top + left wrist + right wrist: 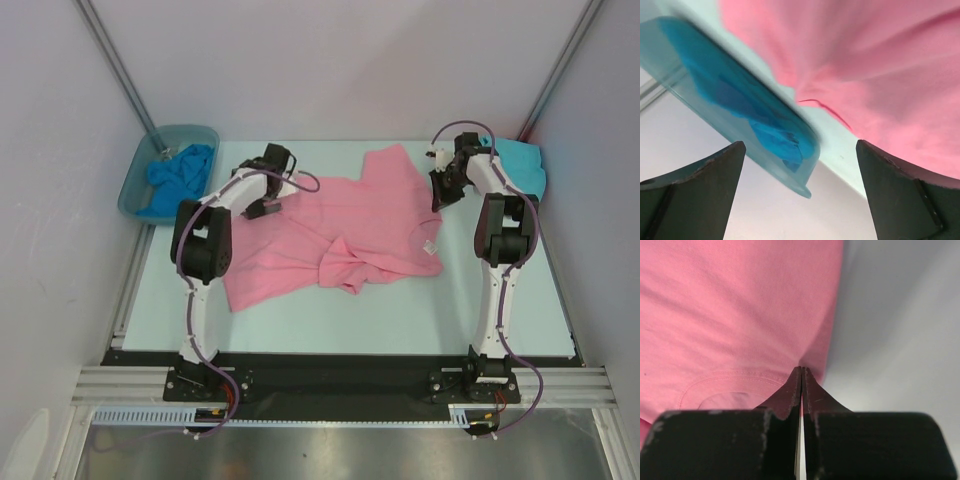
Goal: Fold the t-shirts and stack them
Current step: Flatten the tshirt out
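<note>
Edge of the pink t-shirt (330,225) is pinched by the right gripper (801,371), while the left gripper (800,147), spread wide, hovers over its opposite side.

Both arms are built from white tube-like links joined by bulky black joint housings. The left arm (195,310) and right arm (492,300) each end in a black base plate (205,385), and a thin purple cable (305,185) loops along each. The left gripper (800,192) has dark grey wedge-shaped fingers (695,200). The right gripper (801,390) has black ones, scuffed with pale specks.
</note>
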Tool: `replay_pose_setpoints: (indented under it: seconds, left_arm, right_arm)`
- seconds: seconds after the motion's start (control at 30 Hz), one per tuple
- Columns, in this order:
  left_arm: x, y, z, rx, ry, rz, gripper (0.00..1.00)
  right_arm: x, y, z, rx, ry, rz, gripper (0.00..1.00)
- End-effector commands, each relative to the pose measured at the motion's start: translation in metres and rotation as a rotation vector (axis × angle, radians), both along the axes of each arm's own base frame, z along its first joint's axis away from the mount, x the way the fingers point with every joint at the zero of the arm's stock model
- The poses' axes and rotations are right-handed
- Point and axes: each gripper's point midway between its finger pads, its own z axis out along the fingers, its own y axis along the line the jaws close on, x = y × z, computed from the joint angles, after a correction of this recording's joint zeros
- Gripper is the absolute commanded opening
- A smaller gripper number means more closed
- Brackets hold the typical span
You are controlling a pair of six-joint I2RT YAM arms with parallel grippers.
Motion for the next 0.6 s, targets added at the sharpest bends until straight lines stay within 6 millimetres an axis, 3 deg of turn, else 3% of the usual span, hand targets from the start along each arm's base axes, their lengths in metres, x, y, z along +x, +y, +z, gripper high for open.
replay_pose_setpoints:
  seconds: [0.0, 0.17, 0.27, 0.33, 0.47, 0.57]
  left_arm:
    - [0.008, -0.037, 0.084, -0.318, -0.201, 0.061, 1.0]
    - [0.019, -0.067, 0.09, -0.52, -0.231, 0.081, 1.0]
    - [0.023, -0.083, 0.062, -0.629, -0.178, 0.12, 1.0]
    - [0.028, -0.088, 0.036, -0.706, -0.129, 0.184, 1.0]
    - [0.039, -0.101, 0.02, -0.901, -0.115, 0.317, 1.0]
    - [0.057, -0.089, 0.015, -0.936, -0.183, 0.413, 1.0]
  right_arm:
    - [0.015, 0.014, 0.038, 0.035, -0.085, -0.001, 0.0]
    - [0.019, 0.022, 0.034, 0.034, -0.087, 0.007, 0.0]
    - [0.025, 0.023, 0.036, 0.039, -0.103, -0.001, 0.0]
    - [0.028, 0.039, 0.039, 0.044, -0.117, 0.017, 0.0]
    - [0.03, 0.041, 0.046, 0.044, -0.149, 0.001, 0.0]
    - [0.031, 0.041, 0.05, 0.018, -0.172, -0.003, 0.0]
